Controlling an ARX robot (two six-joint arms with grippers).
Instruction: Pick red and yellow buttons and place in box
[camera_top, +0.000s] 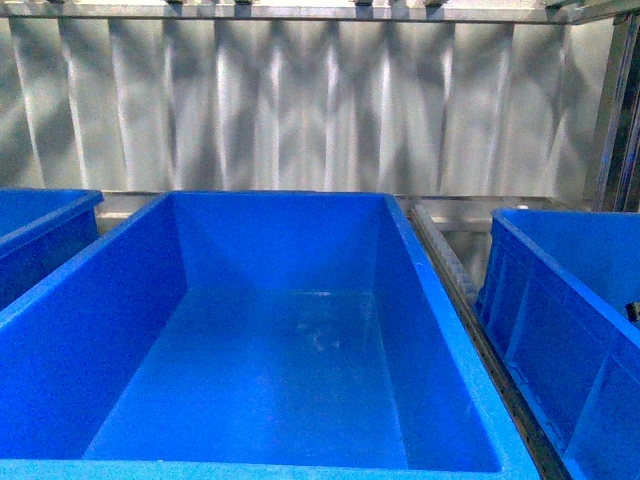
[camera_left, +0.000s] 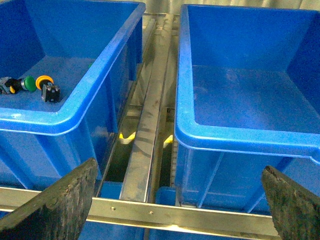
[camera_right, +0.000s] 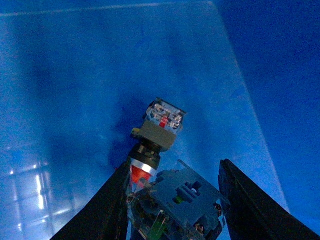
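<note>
The right gripper (camera_right: 172, 200) is working low inside a blue bin (camera_right: 100, 75), and its jaws are standing apart around a small cluster of parts. A red button (camera_right: 142, 172) is lying against the inside of one finger, its black body and clear contact block running away from the gripper toward the bin's far wall, so the long axis is pointing outward along the fingers. A second switch block (camera_right: 182, 197) is crowding the gap beside it. I cannot tell whether the jaws are actually pinching the red one yet.

Over on the other side, the left gripper (camera_left: 175, 210) is hanging wide open above the metal rail (camera_left: 145, 135) between two bins. A yellow button (camera_left: 45, 81) is sitting in the bin (camera_left: 65, 122) to one side, touching a green button (camera_left: 28, 83). The box (camera_top: 430, 290) straight ahead is showing nothing on its floor. The right arm is clearly nearer the red button.
</note>
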